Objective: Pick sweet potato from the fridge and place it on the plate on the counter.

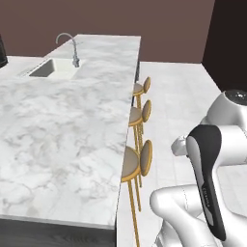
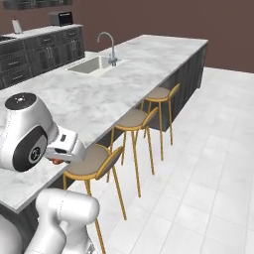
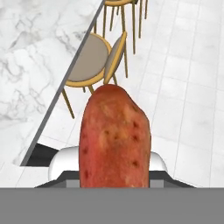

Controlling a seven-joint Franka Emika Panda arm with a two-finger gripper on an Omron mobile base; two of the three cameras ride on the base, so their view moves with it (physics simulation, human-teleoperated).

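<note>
The sweet potato (image 3: pixel 114 140), reddish-orange and mottled, stands up large in the hand view, with my gripper (image 3: pixel 114 177) shut on its lower end; the fingertips are hidden behind it. In the right base view the gripper (image 2: pixel 57 159) hangs beside the island's near edge, above a stool, and a sliver of the orange sweet potato (image 2: pixel 56 161) peeks out under the hand. The counter (image 2: pixel 42 31) with dark grey cabinets runs along the far left wall. The fridge and the plate are out of view.
A long marble island (image 1: pixel 62 125) with a sink (image 1: pixel 52 68) and faucet (image 1: pixel 72 46) lies to my left. Three wooden stools (image 2: pixel 134 120) line its side. White tiled floor (image 2: pixel 208 163) opens to the right. A toaster (image 2: pixel 61 18) sits on the far counter.
</note>
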